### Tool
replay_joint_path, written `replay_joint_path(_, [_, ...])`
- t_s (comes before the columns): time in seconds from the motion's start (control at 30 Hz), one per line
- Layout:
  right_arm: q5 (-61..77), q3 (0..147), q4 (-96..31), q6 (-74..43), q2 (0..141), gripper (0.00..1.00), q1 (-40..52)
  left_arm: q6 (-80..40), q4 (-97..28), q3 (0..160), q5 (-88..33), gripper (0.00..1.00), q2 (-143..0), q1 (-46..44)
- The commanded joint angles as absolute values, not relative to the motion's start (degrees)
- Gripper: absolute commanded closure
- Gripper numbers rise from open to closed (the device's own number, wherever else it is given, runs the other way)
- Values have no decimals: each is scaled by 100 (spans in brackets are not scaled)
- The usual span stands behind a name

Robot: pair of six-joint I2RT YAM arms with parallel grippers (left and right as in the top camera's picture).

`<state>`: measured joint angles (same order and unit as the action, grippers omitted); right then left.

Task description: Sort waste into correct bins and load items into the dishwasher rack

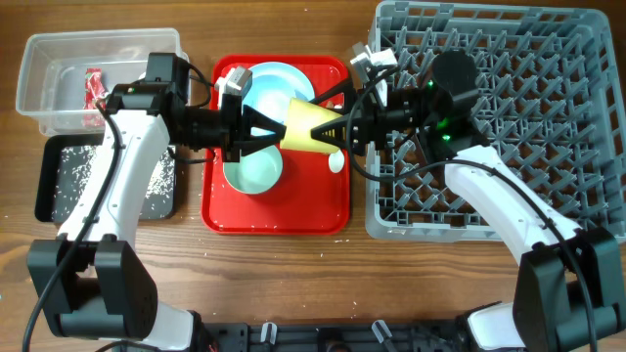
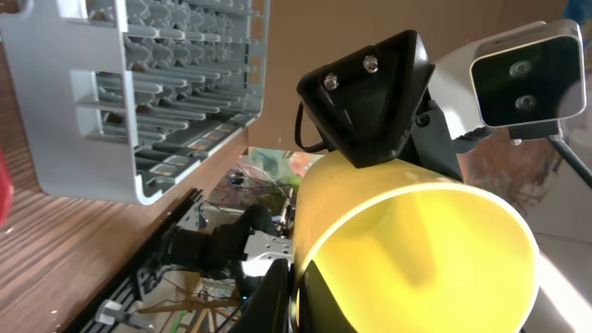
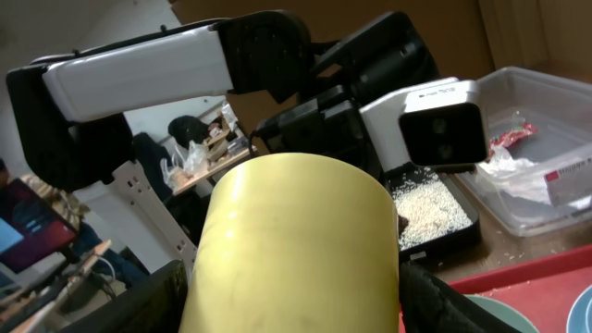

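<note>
I stood in what looked like a robotics lab or workroom. My bases sat on a black rail [image 1: 323, 337] along the near edge of a wood-grain table [image 1: 284, 279]. Beyond my right wrist was a cluttered bench [image 3: 199, 157] with bags (too blurred to name more) and a glowing screen [image 3: 17, 236]; beyond my left, loose cables [image 2: 264, 176].

Overhead looks straight down; opposing wrist views closely share the yellow cup [image 1: 311, 125].
</note>
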<state>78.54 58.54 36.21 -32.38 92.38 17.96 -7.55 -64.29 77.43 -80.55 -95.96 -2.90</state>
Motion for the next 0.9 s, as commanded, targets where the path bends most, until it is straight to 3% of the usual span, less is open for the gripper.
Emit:
replay_joint_path(0.0, [7789, 5918, 3503, -2998, 9338, 28, 1802, -685, -6434, 7802, -8154, 96, -9535, -316])
replay_joint_path(0.33, [8287, 5918, 3505, -3216, 9336, 29, 1243, -687, -6431, 7802, -8211, 96, -9535, -316])
replay_joint_path(0.87, [8237, 5918, 3251, -2731, 9338, 24, 1551, -683, -6410, 7802, -8569, 96, -9535, -316])
